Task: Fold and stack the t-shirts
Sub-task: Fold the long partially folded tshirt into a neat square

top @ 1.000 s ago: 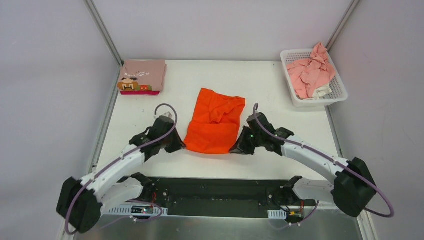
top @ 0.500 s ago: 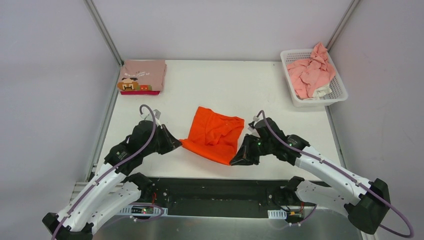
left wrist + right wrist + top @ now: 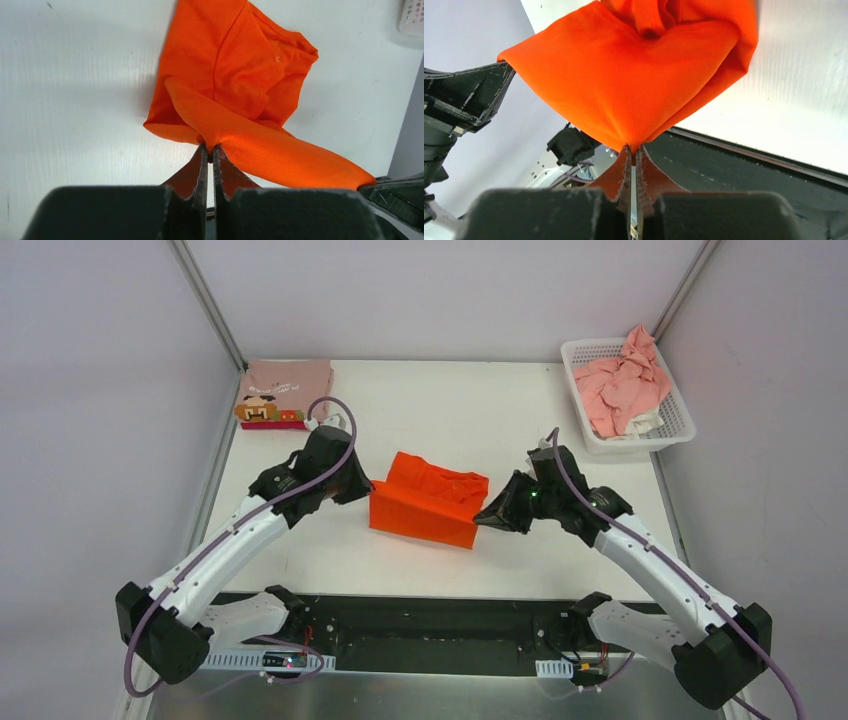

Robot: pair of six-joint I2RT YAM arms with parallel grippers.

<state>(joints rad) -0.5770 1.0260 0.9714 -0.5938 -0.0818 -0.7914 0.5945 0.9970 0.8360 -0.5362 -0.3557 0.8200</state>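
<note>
The bright orange t-shirt (image 3: 428,504) is at the table's middle, its near hem lifted off the surface and stretched between both grippers. My left gripper (image 3: 366,495) is shut on the hem's left corner; in the left wrist view (image 3: 210,148) the orange cloth (image 3: 240,75) bunches at the fingertips. My right gripper (image 3: 482,518) is shut on the right corner; in the right wrist view (image 3: 633,148) the orange cloth (image 3: 624,85) hangs taut. A folded dusty-pink t-shirt with a pixel face (image 3: 287,392) lies on a magenta one at the far left.
A white lattice basket (image 3: 676,427) at the far right corner holds crumpled light pink shirts (image 3: 622,380). Metal frame posts rise at both far corners. A black strip (image 3: 430,615) runs along the table's near edge by the arm bases.
Both grippers have lifted the orange shirt's near hem and carried it up and away from the arm bases, over the shirt's near part. The shirt now looks shorter front to back.
</note>
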